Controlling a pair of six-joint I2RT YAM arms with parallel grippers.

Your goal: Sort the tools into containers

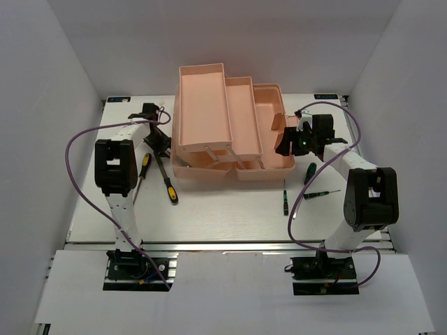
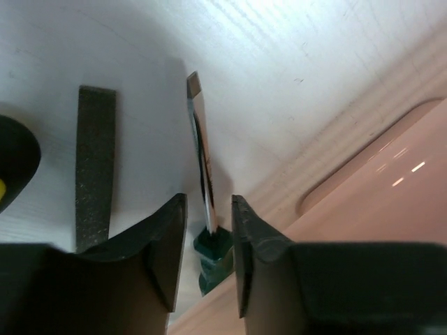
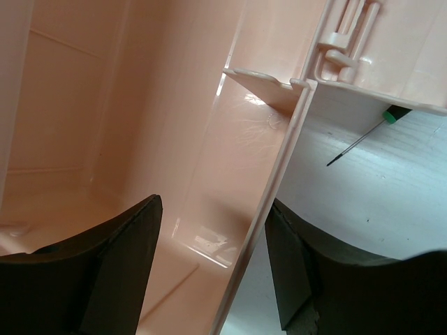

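Observation:
The salmon-pink toolbox (image 1: 209,118) stands open mid-table, its trays (image 1: 244,115) stepped out. My left gripper (image 1: 159,143) is low at the box's left side. In the left wrist view its jaws (image 2: 208,202) are open and closely straddle a green-handled screwdriver (image 2: 202,153), whose steel shaft points away across the table. My right gripper (image 1: 290,143) is open at the box's right end. One finger (image 3: 105,258) is inside the box (image 3: 140,105) and the other outside its wall, with nothing held. A yellow-and-black screwdriver and a yellow-and-black file lie at the left. Green screwdrivers (image 1: 309,172) lie at the right.
A thin precision screwdriver (image 1: 285,202) and another (image 1: 323,194) lie in front of the box's right half; one of them (image 3: 356,139) shows past the latch. A flat dark strip (image 2: 94,167) and a yellow-black handle (image 2: 10,174) lie left of my left fingers. White walls enclose the table.

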